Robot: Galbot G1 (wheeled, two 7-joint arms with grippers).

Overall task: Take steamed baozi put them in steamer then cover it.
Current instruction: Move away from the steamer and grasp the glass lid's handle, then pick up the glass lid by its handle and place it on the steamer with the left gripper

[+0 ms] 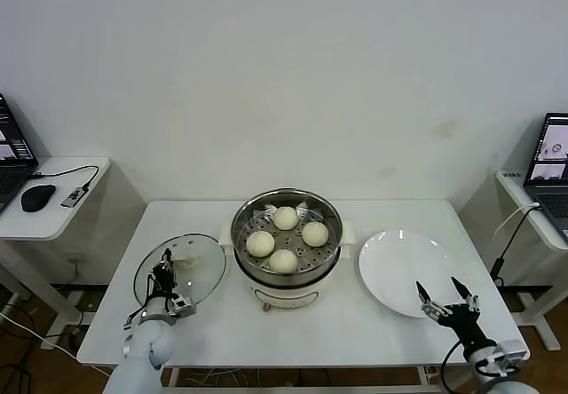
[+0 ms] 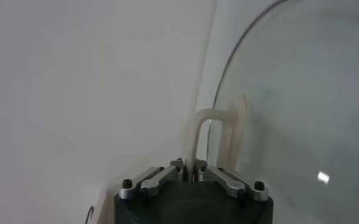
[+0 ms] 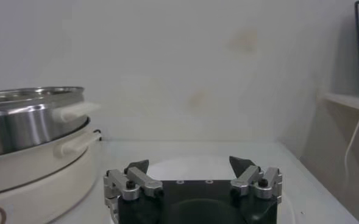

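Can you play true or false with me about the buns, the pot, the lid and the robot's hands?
1. All four steamed baozi sit inside the steamer. True.
2. The cover is on the steamer. False: it is tilted beside it, to the robot's left.
3. The left gripper is shut on the cover's handle. True.
4. The right gripper holds a bun. False: it is open and holds nothing, over the near edge of the white plate.

Lab: laptops (image 1: pixel 552 159) flank white table (image 1: pixel 337 323)
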